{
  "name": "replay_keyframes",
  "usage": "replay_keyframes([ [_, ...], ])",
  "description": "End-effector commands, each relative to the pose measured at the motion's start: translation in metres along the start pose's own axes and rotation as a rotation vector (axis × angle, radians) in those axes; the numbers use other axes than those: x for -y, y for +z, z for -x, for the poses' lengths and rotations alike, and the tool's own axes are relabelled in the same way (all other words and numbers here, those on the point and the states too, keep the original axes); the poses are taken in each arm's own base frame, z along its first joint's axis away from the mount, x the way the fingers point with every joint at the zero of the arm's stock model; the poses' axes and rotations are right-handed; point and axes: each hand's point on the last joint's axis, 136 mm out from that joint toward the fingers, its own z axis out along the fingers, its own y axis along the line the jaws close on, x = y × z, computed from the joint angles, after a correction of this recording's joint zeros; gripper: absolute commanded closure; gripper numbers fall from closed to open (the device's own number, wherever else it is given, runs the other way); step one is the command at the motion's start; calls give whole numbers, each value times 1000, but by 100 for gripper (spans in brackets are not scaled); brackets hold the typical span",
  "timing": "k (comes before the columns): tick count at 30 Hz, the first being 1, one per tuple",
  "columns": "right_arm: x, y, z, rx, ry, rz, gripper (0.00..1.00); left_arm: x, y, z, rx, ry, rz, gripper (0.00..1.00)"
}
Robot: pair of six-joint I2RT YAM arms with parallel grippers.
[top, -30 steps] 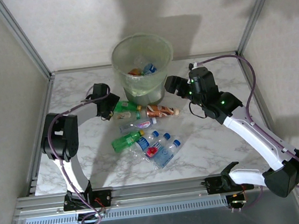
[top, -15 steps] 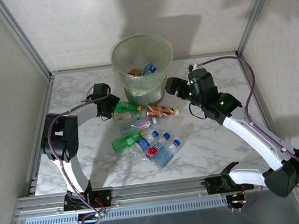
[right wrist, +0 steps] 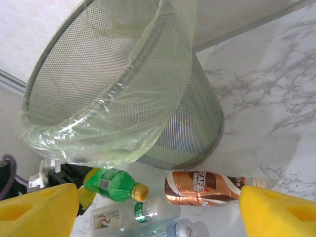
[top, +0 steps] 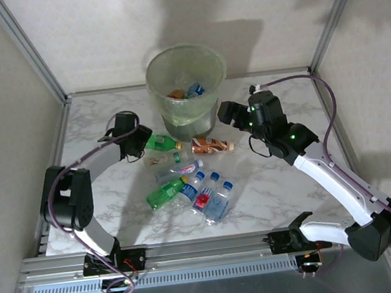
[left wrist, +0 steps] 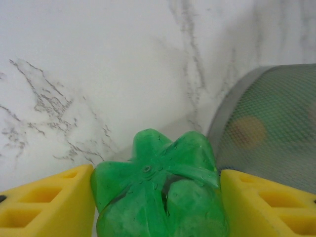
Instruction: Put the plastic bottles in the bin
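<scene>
- The left gripper (top: 140,140) sits to the left of the bin (top: 178,116), its yellow fingers (left wrist: 49,202) on both sides of a green bottle (left wrist: 158,197), closing around its base.
- That green bottle (top: 158,143) lies with its yellow cap pointing right. Its label is too small to read.
- The right gripper (top: 223,111) hangs just right of the bin with its jaws wide apart and nothing between them.
- A brown bottle (right wrist: 205,187) lies on the marble table (top: 271,187) near the bin's foot, and the letters "CAFE" can be read on it.
- More bottles (top: 197,192) lie in a loose heap nearer in, with blue caps and red, blue and white labels whose print is unreadable.
- Inside the bin are a few bottles (top: 186,91) with orange and blue labels.
</scene>
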Motion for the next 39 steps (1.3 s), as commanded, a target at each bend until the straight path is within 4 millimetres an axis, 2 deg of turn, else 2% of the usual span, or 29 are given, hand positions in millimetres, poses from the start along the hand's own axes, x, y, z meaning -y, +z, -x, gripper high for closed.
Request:
replay_keyframes([
  [1, 1, -6, 0, 8, 8, 0, 15, 11, -21, -1, 5, 15, -46, 38],
  [4, 1, -9, 0, 12, 10, 5, 16, 21, -38, -1, 2, 28, -86, 39],
  [8, 1, -13, 0, 13, 7, 15, 16, 23, -70, 6, 46, 95, -81, 39],
  [12, -14, -16, -4, -7, -21, 101, 16, 28, -104, 7, 70, 159, -115, 39],
  [15, -32, -19, -9, -26, -48, 208, 15, 47, -130, 3, 67, 224, -210, 42],
  [19, -58, -27, -9, -43, -73, 339, 14, 87, -173, 1, 70, 289, -386, 41],
  [22, -80, -36, -8, -53, -103, 427, 13, 110, -196, 5, 87, 309, -463, 40],
  [29, -118, -52, -20, -103, -159, 598, 13, 154, -221, -5, 19, 308, -656, 41],
  [31, -122, -51, -19, -105, -164, 610, 13, 160, -226, -9, 7, 310, -689, 41],
  [32, -132, -55, -27, -127, -176, 645, 13, 162, -229, -12, 0, 313, -704, 41],
  [39, -162, -49, -46, -186, -218, 706, 13, 175, -236, -30, -70, 309, -783, 41],
])
